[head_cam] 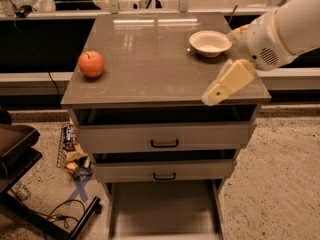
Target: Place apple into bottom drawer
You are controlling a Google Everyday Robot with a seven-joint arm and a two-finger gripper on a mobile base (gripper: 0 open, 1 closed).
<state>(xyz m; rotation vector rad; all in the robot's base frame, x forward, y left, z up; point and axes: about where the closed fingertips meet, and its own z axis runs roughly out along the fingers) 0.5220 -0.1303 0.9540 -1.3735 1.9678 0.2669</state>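
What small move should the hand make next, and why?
Probably carry the hand left across the cabinet top toward the apple. The hand hangs over the top's front right corner, beside the white bowl, while the apple sits apart near the left edge. The bottom drawer already stands open below.

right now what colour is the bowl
White, in camera view; gripper hangs near the bowl.
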